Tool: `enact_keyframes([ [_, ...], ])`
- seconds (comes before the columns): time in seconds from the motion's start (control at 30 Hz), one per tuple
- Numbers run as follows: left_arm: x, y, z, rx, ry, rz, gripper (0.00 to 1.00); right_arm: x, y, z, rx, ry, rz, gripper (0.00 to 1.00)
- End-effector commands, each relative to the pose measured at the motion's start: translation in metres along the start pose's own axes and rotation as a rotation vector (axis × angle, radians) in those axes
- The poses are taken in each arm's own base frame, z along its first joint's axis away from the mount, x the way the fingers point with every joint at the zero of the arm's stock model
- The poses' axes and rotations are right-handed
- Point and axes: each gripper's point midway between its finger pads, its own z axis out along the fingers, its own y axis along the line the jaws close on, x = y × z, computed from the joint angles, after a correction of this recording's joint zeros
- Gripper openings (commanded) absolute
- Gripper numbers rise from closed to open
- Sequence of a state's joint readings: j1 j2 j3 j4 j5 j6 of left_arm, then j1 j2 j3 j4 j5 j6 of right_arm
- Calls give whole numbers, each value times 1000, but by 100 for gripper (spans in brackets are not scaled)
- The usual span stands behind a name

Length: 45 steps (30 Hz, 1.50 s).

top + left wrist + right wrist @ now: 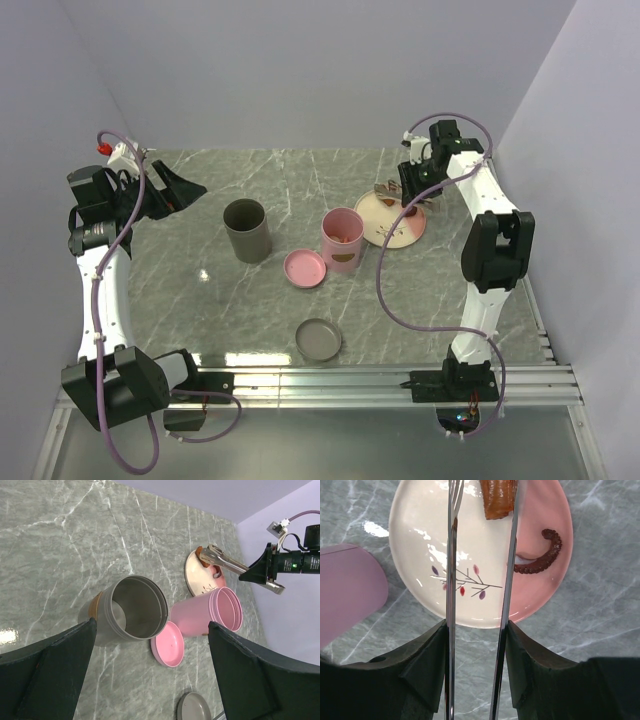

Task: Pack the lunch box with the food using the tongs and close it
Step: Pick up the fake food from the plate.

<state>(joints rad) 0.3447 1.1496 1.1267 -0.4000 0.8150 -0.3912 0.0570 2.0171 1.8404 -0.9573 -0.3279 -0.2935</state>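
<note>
The pink lunch box [341, 238] stands open mid-table, and its round pink lid [305, 269] lies upside down beside it. Both also show in the left wrist view, the lunch box [205, 615] and the lid [169, 644]. My right gripper [476, 630] is shut on the grey metal tongs [451, 580], one finger pressing each arm. The tongs reach out over the plate [420, 545], where a reddish-brown piece of food [497, 497] sits between their arms near the tips. A curled, octopus-like piece [542, 555] lies on the plate's pink side. My left gripper [151, 625] hangs open and empty at the far left.
A grey canister [246, 230] stands open left of the lunch box. Its grey lid [319, 340] lies near the table's front edge. The plate [392, 220] sits just right of the lunch box. Walls close in on the back and both sides.
</note>
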Motion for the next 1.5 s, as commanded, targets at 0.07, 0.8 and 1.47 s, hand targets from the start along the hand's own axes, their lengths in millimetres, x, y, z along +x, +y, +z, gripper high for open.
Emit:
enact_keyframes([
  [0.07,-8,-8,-2,31,-31,20,99,-7,-10,-5,63,-36,-37,53],
  [0.8,-6,-4,2,35,-23,4,99,9,-11,20,55,31,-74,49],
  [1.47,-8,-10,-2,43,-28,24,99,4,14,-51,32,-91,-68,38],
])
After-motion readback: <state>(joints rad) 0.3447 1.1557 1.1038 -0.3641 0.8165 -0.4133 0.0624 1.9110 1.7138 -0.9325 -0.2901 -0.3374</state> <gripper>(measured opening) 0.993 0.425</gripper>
